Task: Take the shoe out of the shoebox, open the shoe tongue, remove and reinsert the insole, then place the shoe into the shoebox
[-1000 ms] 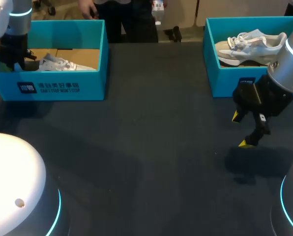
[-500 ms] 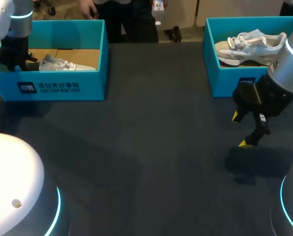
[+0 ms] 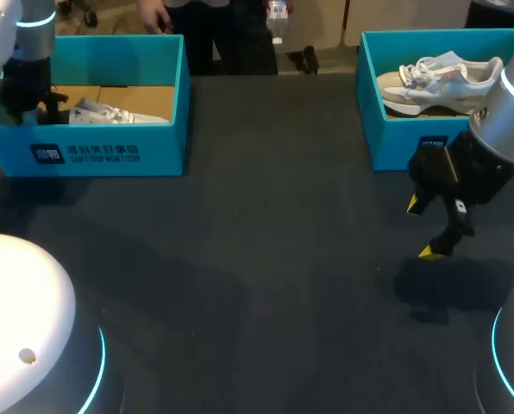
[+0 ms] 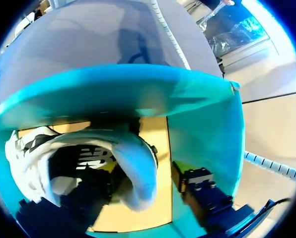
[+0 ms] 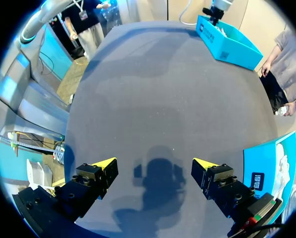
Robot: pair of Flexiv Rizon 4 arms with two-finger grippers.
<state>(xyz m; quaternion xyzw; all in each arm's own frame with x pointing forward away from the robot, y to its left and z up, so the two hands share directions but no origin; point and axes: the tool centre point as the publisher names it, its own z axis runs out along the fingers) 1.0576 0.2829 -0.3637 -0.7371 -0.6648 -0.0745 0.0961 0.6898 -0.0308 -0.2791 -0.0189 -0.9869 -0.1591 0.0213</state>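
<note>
Where the table [image 3: 266, 259] lies nearest, on the right, the right gripper [image 3: 423, 228] hangs over the dark top. Its fingers are wide apart, nothing between them; its shadow falls on the cloth beneath it.

Further back, far right: the right box [image 3: 395, 142], teal, open. A pale second shoe [image 3: 438, 82] sits on its sole inside, laces up.

Far left: the left box [image 3: 110, 151], same teal, brown card floor. The white shoe [image 3: 110, 112] lies inside it, heel toward the box's left end. The left arm [image 3: 28, 52] comes down into that end.

Wrist view: the left gripper [image 4: 144, 169] straddles the shoe's heel. One finger is down inside the shoe's opening, the other outside the heel near the box wall. A strip of card floor shows between the outer finger and the heel, so the fingers are apart, not clamped on the shoe.
</note>
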